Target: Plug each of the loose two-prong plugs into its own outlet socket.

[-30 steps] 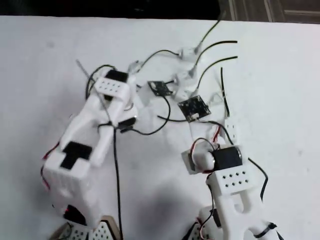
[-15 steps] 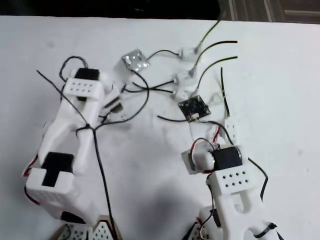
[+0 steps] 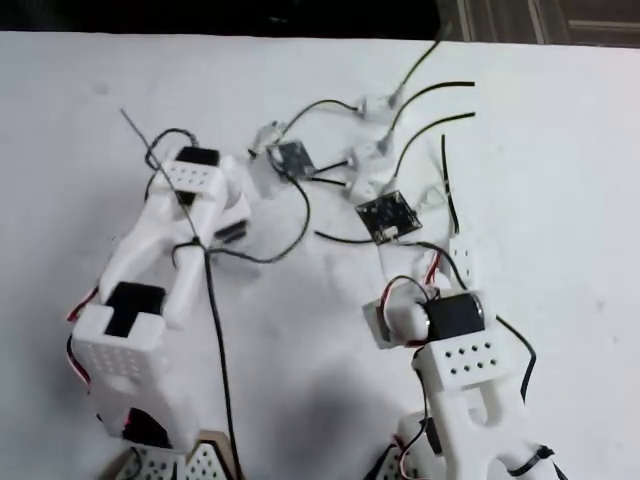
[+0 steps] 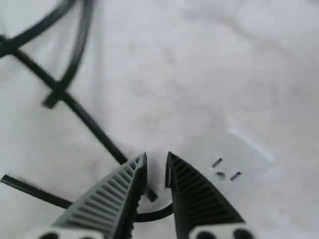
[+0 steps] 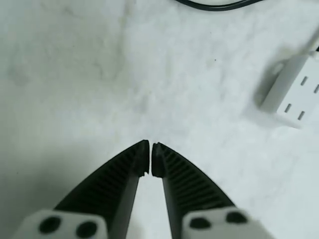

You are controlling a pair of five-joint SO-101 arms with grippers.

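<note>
worktop (image 3: pixel 560 150): white, we read it as faintly mottled
left claw (image 4: pixel 156 167): one side light grey, other black, both ribbed
right claw (image 5: pixel 150 158): black, ribbed
outlet (image 4: pixel 234 164): white, dark slots
cables (image 4: pixel 84 117): black
arms (image 3: pixel 470 400): white shells, black motor blocks

Left arm (image 3: pixel 160 250) extended forward, left gripper (image 4: pixel 156 167) tipped down; right arm (image 3: pixel 470 380) folded back, right gripper (image 5: pixel 150 159) pinched closed.

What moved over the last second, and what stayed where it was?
The left arm swung out to its left, then came partway back. The small dark square piece went along with it, showing a silver face midway. The right arm and the larger black square piece near it stayed put.
</note>
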